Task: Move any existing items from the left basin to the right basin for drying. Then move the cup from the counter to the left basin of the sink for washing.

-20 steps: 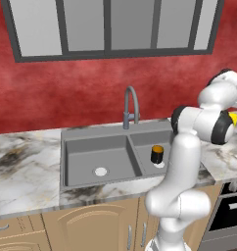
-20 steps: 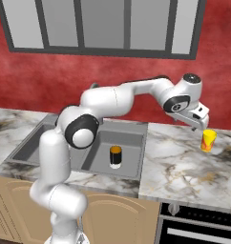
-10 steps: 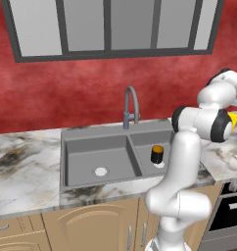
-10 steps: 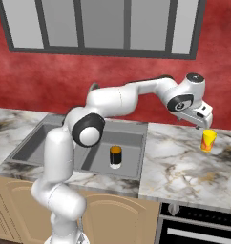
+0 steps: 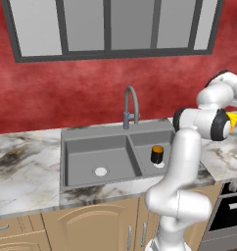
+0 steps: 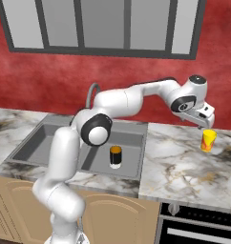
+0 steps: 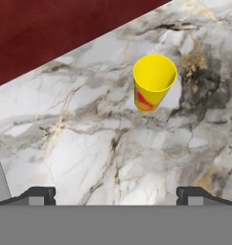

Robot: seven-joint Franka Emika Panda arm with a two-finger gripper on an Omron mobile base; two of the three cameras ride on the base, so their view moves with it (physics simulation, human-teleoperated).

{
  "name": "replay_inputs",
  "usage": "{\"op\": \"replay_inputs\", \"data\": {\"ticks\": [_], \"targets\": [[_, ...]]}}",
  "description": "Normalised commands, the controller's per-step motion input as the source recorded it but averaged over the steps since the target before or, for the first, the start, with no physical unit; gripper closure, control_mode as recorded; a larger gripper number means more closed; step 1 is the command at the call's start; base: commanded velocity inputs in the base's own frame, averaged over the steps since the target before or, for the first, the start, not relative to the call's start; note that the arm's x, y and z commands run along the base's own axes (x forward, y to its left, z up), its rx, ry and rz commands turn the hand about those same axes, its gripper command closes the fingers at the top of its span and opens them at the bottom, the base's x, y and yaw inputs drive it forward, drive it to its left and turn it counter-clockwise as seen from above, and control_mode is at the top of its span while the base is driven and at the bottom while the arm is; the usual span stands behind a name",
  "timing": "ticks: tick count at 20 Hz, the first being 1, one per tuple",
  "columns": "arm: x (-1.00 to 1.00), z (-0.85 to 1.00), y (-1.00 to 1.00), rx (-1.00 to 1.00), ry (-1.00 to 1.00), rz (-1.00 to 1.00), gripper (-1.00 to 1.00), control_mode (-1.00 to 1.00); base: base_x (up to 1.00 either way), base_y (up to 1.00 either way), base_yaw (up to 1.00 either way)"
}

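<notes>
My arm: white Franka w/ dark joints.
Glossy white rounded links, fat tube segs w/ smooth shells. Black rings at elbow & wrist joints, one big round white disc cap at shoulder-side elbow, one near wrist. Small dark cap on top of last link. Base col is white, bulbous, stacked segs. Hand block white, boxy; gripper has 2 small dark finger tips w/ grey pads. No cables or markings I can see.
</notes>
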Motion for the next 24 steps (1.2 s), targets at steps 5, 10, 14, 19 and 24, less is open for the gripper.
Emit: {"op": "replay_inputs", "data": {"ticks": [5,10,14,19,24], "targets": [[0.29,-0.18,-0.17,0.0,0.0,0.0,-1.0,-1.0,0.0,0.0,0.0],[0.13,-0.05,-0.22,0.0,0.0,0.0,-1.0,-1.0,0.0,0.0,0.0],[0.02,0.0,-0.28,0.0,0.0,0.0,-1.0,-1.0,0.0,0.0,0.0],[0.07,-0.04,-0.18,0.0,0.02,0.0,-1.0,-1.0,0.0,0.0,0.0],[0.2,-0.07,-0.03,0.0,0.03,0.0,-1.0,-1.0,0.0,0.0,0.0]]}}
